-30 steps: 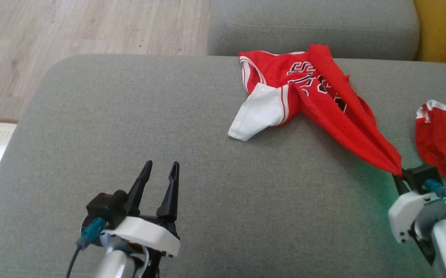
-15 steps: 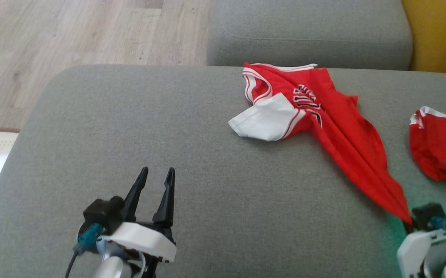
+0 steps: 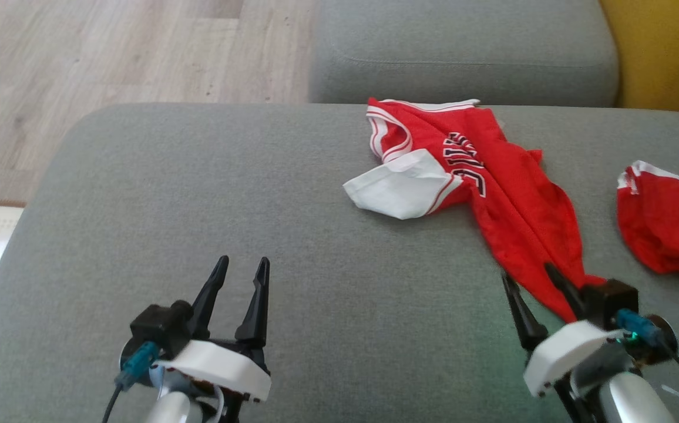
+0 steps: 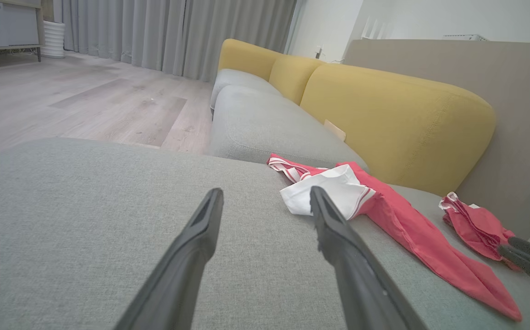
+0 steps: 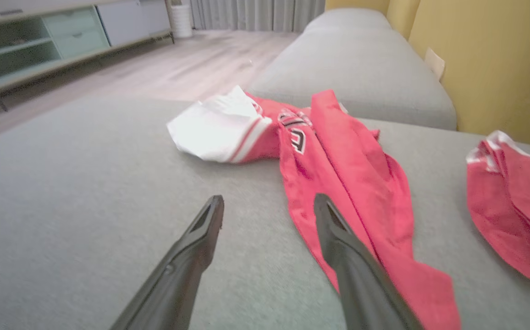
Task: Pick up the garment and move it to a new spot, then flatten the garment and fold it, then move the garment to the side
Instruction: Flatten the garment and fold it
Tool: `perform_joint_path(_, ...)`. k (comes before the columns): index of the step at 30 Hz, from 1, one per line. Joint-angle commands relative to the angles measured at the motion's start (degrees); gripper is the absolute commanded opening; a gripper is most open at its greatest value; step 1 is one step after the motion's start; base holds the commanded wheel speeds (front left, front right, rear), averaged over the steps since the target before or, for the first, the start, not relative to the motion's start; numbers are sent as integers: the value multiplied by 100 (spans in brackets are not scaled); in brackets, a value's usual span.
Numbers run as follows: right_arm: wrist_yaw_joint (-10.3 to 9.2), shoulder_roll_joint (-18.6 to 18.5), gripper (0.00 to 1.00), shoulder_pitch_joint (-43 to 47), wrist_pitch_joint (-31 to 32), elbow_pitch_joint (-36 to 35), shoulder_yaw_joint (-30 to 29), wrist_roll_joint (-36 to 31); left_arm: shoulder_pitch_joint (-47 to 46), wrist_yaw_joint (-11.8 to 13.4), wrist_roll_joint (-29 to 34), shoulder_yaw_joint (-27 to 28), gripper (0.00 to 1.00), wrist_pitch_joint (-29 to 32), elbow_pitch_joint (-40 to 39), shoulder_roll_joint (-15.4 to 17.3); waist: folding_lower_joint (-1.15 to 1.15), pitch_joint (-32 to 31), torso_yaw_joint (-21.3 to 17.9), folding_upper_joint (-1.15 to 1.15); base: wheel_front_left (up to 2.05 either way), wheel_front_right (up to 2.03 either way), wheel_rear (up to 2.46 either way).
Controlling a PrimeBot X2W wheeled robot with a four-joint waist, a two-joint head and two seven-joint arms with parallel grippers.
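Note:
The garment, a red jersey with a white sleeve and black-outlined white letters, lies bunched in a long strip on the grey cushion, running from the far edge toward me. My right gripper is open at the strip's near tip, its right finger over the red cloth and nothing between the fingers. My left gripper stands open over bare cushion at the lower left, well away from the jersey.
A smaller red garment with white trim lies at the cushion's right edge, close to my right gripper. A second grey cushion lies beyond, yellow backrests to the right, wood floor to the left.
My right gripper has let go of the jersey's tip and opened, moving left. The jersey, held stretched and raised before, now lies slack on the cushion. The camera shifted slightly.

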Motion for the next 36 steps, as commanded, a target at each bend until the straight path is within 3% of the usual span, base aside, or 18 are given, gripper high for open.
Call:
perform_joint_path(1,-5,-14,100,-327,-156,-239,108,101,-239,-16,20,151,100,-34,-237,20,0,19,62,0,0,0,0)
perform_joint_path(8,-5,480,100,-340,-834,-164,-48,304,-197,-26,33,75,100,-34,-270,20,0,102,303,0,0,0,0)
perform_joint_path(15,-5,526,100,-529,-1037,144,34,365,-216,-38,46,14,100,-34,-263,20,0,329,426,0,0,0,0)
perform_joint_path(21,-5,516,100,-1287,-779,492,-28,-49,-435,-45,-30,-120,100,-34,-252,20,0,700,696,0,0,0,0)
perform_joint_path(36,-5,-681,100,-3346,111,2479,512,-225,-800,90,-367,-568,100,-34,-193,20,0,1332,1599,0,0,0,0)
